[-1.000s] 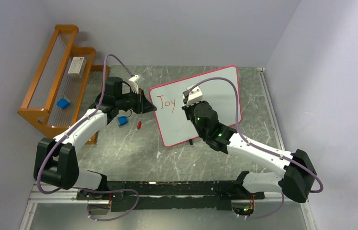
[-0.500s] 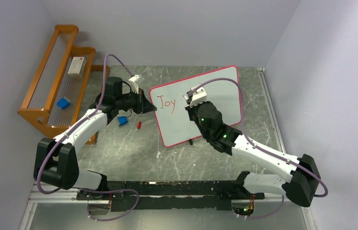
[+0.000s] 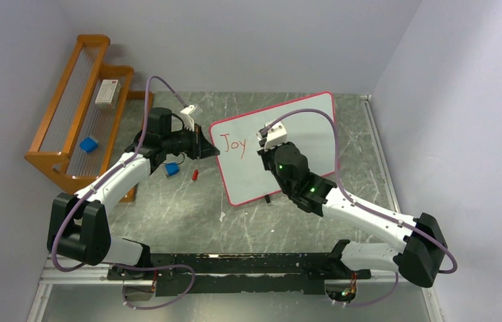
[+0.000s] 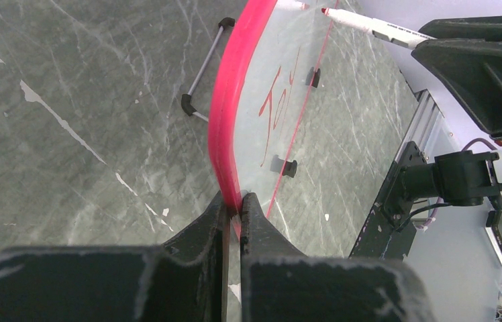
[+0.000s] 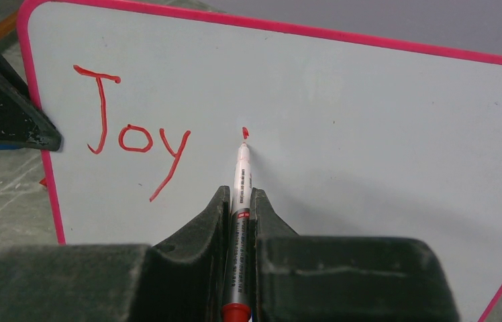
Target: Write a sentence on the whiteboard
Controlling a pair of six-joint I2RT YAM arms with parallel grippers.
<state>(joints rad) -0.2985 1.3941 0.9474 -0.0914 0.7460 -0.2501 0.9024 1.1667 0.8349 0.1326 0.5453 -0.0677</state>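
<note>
Arms of the robot rise from the bottom of the top view and bend toward the middle of the frame. One goes up along the left side and then turns right. There the left claw [image 3: 203, 144] is closed on the left edge of the whiteboard [image 3: 302, 127]. In the left wrist view its two fingers pinch the red-pink border with almost no gap between them. The other arm comes from the lower right corner and stretches diagonally to the centre, with green lights on its dark wrist. The right claw [image 5: 238, 194] is closed tightly on a marker [image 5: 241, 168]. The red tip is at the white face, at a small red mark [image 5: 245, 132] to the right of the word "Joy" [image 5: 134, 137].

The whiteboard is in the upper middle of the top view, turned a little, on the bench [image 3: 188, 208]. This bench is grey-green like stone, with white veins. Left of the board a small blue thing [image 3: 172, 170] and a small red thing [image 3: 195, 174] lie near each other. A wooden rack [image 3: 47, 157] stands at the upper left against the wall and carries a white box [image 3: 107, 92] and a blue block [image 3: 88, 144]. Pale lilac walls close the scene on three sides.
</note>
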